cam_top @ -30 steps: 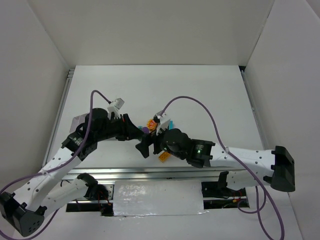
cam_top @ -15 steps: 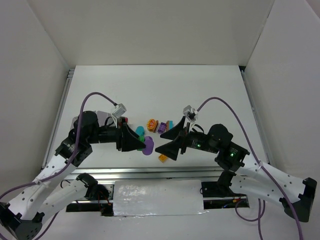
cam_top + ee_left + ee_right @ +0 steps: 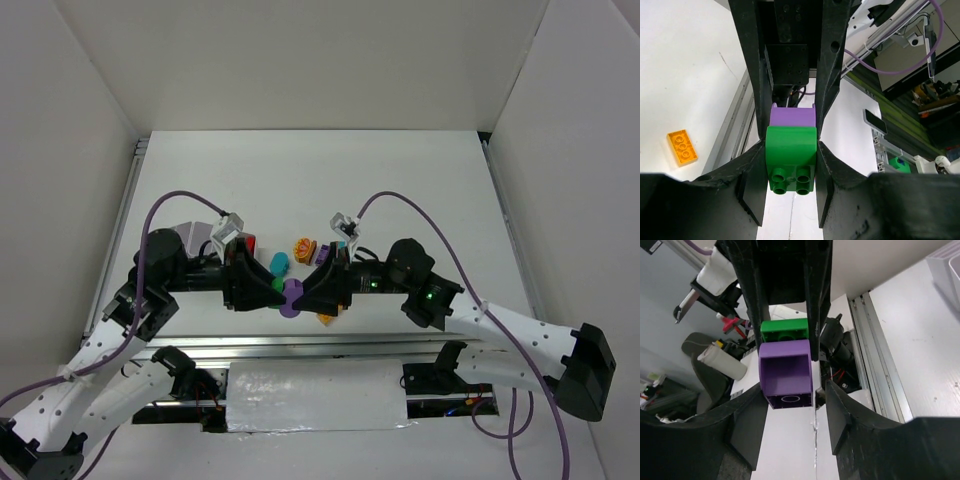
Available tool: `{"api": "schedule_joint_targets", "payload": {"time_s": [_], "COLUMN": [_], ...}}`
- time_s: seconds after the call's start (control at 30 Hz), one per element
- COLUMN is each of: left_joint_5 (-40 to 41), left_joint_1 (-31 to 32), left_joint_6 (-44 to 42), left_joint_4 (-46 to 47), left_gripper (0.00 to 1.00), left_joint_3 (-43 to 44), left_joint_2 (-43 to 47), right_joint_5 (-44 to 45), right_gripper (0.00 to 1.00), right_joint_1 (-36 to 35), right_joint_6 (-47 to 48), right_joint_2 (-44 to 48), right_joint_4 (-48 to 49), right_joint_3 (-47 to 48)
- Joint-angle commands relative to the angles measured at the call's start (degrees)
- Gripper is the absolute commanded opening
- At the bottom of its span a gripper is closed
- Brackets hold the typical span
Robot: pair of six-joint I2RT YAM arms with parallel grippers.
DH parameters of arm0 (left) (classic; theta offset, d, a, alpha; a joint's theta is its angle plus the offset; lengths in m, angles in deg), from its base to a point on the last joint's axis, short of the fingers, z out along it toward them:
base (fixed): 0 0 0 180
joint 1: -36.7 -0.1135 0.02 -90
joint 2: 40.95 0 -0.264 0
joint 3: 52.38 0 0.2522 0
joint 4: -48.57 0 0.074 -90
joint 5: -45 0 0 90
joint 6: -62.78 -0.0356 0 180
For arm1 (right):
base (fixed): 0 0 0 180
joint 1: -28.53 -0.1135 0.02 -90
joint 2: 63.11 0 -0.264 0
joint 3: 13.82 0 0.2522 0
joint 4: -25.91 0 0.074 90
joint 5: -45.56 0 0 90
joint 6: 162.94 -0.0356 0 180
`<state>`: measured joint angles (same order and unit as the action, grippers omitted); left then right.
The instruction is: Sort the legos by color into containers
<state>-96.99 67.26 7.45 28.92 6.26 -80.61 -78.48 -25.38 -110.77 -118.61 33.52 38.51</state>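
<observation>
**Top external view**
- The left gripper (image 3: 270, 286) and the right gripper (image 3: 303, 292) meet tip to tip above the white table (image 3: 420, 200), near the middle of its near edge.
- Between the tips are a green studded plastic brick (image 3: 277, 285) and a purple plastic brick (image 3: 291, 298), pressed together, with the green one on the left arm's side.
- A teal oval plastic brick (image 3: 279, 263) and an orange plastic brick lie on the table just beyond the grippers, and a red plastic brick lies in the right end of the divided tray.
- An orange-yellow plastic brick (image 3: 326, 318) lies by the near edge, beside the right gripper.
- The white plastic divided tray (image 3: 192, 232) stands toward the left edge, partly hidden behind the left arm.

**Left wrist view**
- The left gripper (image 3: 790, 152) is set narrow, clamped on the sides of the green studded plastic brick (image 3: 790, 150), whose studs face the camera.
- The purple plastic brick (image 3: 792, 116) adjoins its far end, flanked by the opposing fingers.
- The orange-yellow plastic brick (image 3: 682, 147) lies flat on the table.

**Right wrist view**
- The right gripper (image 3: 790, 390) is about half open, closing on the purple plastic brick (image 3: 786, 371), whose hollow underside faces the camera.
- The green studded plastic brick (image 3: 785, 330) sits directly beyond it.
- A corner of the white plastic divided tray (image 3: 946, 262) shows at the upper right.
</observation>
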Motion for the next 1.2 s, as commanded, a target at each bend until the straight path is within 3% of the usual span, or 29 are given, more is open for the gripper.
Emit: {"api": "schedule_joint_targets", "payload": {"time_s": [0.0,0.1,0.13,0.17,0.43,0.77,0.9,0.93,1.03,1.1,1.17], "left_joint_5": [-2.7,-2.3,-2.2,-1.7,1.3,2.7,23.3,34.8,56.7,61.5,61.5], "left_joint_1": [0.3,0.3,0.3,0.3,0.2,-0.1,-0.3,-0.3,-1.2,-2.6,-4.7], "left_joint_6": [-0.2,-0.3,-0.3,-0.1,-5.9,-9.0,-12.8,-12.7,-8.1,-6.8,-8.0], "left_joint_4": [3.2,2.6,2.6,2.4,-6.6,-11.2,-20.7,-22.5,-28.5,-30.1,-31.4], "left_gripper": [0.0,0.0,0.0,0.0,0.0,0.0,0.0,0.0,0.0,0.0,0.0], "left_joint_3": [0.4,0.9,1.3,1.4,6.6,9.3,13.2,13.7,16.2,18.1,20.8], "left_joint_2": [-0.1,-0.9,-1.1,-1.4,-2.9,-2.4,-4.7,-7.2,-14.8,-19.1,-25.5], "right_joint_5": [-2.6,-4.6,-5.5,-5.5,-3.6,-4.7,13.5,17.0,26.9,29.5,29.5], "right_gripper": [0.55,0.41,0.11,0.0,0.0,0.0,0.0,0.0,0.0,0.0,0.0], "right_joint_1": [-0.1,-0.2,-0.4,-0.4,1.5,5.4,5.8,5.8,5.9,5.8,6.0], "right_joint_6": [-1.4,-1.5,-1.5,-1.2,5.8,8.6,12.2,12.7,13.1,13.0,13.4], "right_joint_2": [-0.4,-0.5,-0.7,-0.7,3.8,8.8,12.3,14.3,17.4,19.6,20.6], "right_joint_4": [8.4,10.7,11.3,11.2,7.6,4.0,-10.1,-11.9,-17.3,-19.9,-20.7], "right_joint_3": [0.2,-0.2,-0.2,-0.2,-5.2,-7.8,-6.4,-6.2,-6.1,-5.9,-5.4]}}
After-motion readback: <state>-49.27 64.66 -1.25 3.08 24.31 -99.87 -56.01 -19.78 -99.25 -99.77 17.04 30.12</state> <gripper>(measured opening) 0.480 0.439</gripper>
